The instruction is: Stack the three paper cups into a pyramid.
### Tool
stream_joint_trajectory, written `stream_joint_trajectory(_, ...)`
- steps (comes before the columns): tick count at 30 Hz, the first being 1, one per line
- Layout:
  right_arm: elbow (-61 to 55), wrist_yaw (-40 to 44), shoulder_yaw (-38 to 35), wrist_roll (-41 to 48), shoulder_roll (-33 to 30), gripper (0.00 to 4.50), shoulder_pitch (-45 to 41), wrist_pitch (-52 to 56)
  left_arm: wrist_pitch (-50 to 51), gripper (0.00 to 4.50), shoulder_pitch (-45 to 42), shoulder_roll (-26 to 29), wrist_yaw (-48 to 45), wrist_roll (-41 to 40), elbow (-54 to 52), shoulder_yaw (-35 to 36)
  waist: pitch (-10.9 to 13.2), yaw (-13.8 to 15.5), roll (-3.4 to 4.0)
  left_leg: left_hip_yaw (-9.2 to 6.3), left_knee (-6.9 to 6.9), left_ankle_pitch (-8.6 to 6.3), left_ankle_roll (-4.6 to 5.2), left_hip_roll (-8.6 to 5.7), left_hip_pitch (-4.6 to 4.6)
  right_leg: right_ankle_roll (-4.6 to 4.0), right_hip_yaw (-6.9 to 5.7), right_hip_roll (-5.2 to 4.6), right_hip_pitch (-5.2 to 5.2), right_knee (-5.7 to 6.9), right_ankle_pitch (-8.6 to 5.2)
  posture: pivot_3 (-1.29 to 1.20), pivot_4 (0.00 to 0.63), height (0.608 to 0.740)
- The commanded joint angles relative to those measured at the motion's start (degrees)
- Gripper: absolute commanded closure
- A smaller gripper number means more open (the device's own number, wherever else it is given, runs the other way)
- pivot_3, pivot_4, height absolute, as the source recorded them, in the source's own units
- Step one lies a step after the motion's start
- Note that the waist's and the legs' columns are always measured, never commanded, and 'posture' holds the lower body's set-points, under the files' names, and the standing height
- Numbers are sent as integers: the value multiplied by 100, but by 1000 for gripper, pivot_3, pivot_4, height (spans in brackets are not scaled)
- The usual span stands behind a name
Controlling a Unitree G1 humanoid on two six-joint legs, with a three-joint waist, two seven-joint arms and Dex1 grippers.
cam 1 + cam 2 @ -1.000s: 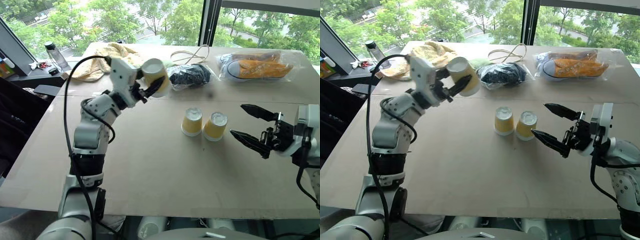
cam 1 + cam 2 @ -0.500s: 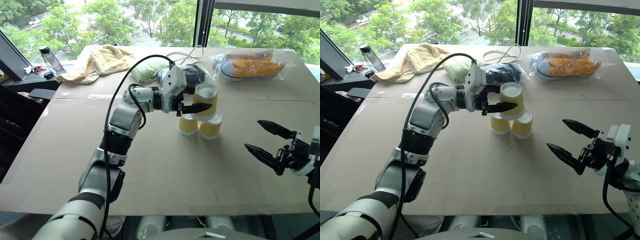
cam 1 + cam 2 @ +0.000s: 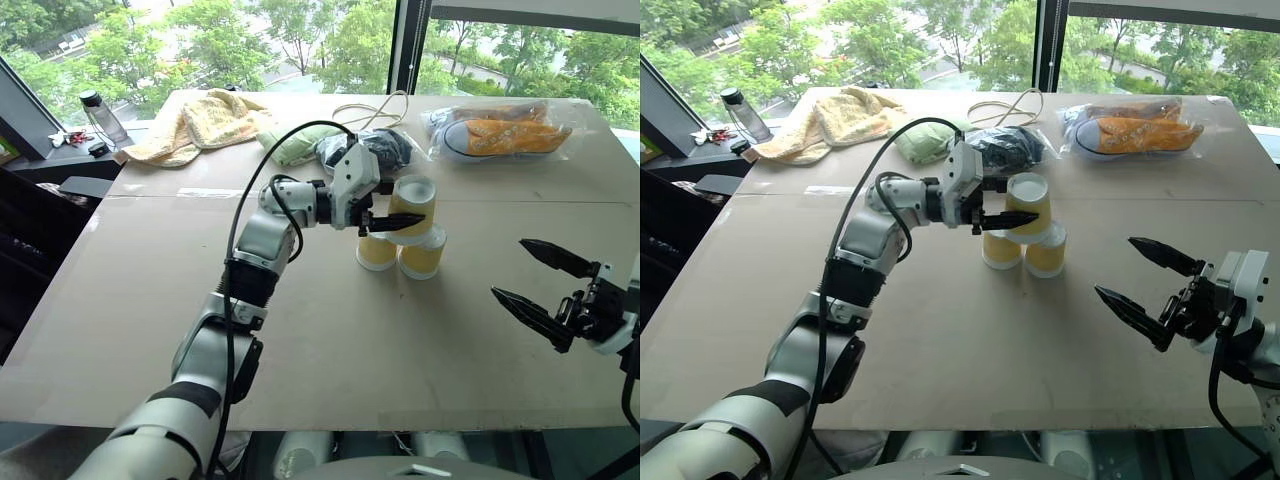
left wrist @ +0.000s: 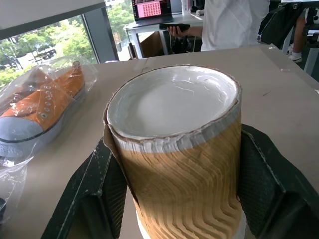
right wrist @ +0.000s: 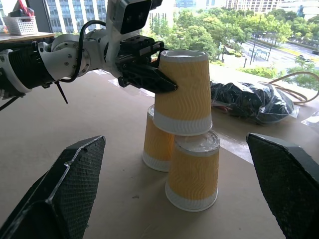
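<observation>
Swung my left hand (image 3: 392, 216) from over by the towel (image 3: 205, 118) to above the two base cups (image 3: 1024, 249) on the table (image 3: 300, 330); it's clamped on the third cup (image 5: 182, 92), upside down, its rim about touching their tops. Right hand (image 3: 540, 283) hangs spread apart, well clear. For a clean release I'd centre the rim across both bases, settle it level, then part the fingers slowly.
</observation>
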Motion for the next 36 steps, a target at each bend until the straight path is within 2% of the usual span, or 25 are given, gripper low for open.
stream_joint_trajectory(1,-188,-42,-137,85,-67,0,-26,-23,-186,2142,-179,-36,73,95,44,80,0,0,0,0,0,0,0,0,0,0,0,0,0,0,0,0,150,740)
stream_joint_trajectory(2,-187,-40,-137,89,-69,0,-23,-24,-201,2142,-182,-37,79,115,57,80,0,0,0,0,1,0,0,0,0,0,0,0,0,0,0,0,150,740)
stream_joint_trajectory(4,-179,-34,-138,93,-71,0,-19,-28,-230,1107,-190,-39,93,133,70,82,0,1,0,0,2,0,0,0,0,0,0,0,0,1,0,0,150,740)
stream_joint_trajectory(6,-168,-14,-143,92,-64,0,1,-44,-195,302,-178,-41,104,115,30,98,0,0,0,0,3,0,0,0,0,0,0,0,1,2,0,0,150,740)
stream_joint_trajectory(7,-167,-6,-145,91,-59,0,15,-50,-170,36,-172,-41,121,106,0,113,0,0,0,0,3,0,0,0,0,0,0,1,1,2,0,0,150,740)
stream_joint_trajectory(13,-149,33,-129,71,-29,0,67,-86,208,36,-240,44,161,-44,-309,263,0,-4,0,0,3,-1,2,0,0,0,0,1,1,3,0,0,150,740)
stream_joint_trajectory(17,-136,70,-116,61,-20,0,112,-90,762,36,-216,396,136,-153,-953,357,1,-10,0,0,3,-1,2,2,0,0,1,-1,0,4,0,0,150,740)
stream_joint_trajectory(23,178,274,-44,-78,38,0,305,-196,2408,36,359,1360,-184,-1402,-2728,898,-1,-17,7,1,2,-2,1,15,3,-1,5,-8,-1,4,-1,0,150,740)
stream_joint_trajectory(28,765,446,138,-436,245,0,315,-540,2771,36,1635,2017,-3,-1579,-3407,1274,-2,-18,11,2,3,-2,1,16,14,-3,7,-9,6,6,-2,0,150,740)
stream_joint_trajectory(30,988,472,198,-577,326,0,288,-695,2660,36,2186,2080,213,-1499,-3554,1418,0,-12,10,6,2,-2,0,18,17,-4,12,-9,6,7,-2,0,150,740)
stream_joint_trajectory(33,1468,583,305,-759,482,0,242,-955,2415,36,3702,1952,857,-1310,-4132,1768,-2,-26,15,10,1,-3,-1,19,19,-4,19,-14,6,3,-2,0,150,740)
stream_joint_trajectory(36,1893,747,427,-1054,488,0,175,-1302,2287,36,4937,1952,1228,-1103,-4589,1780,1,-14,17,18,-16,-4,-3,21,20,-7,30,-23,1,-8,-3,0,150,740)
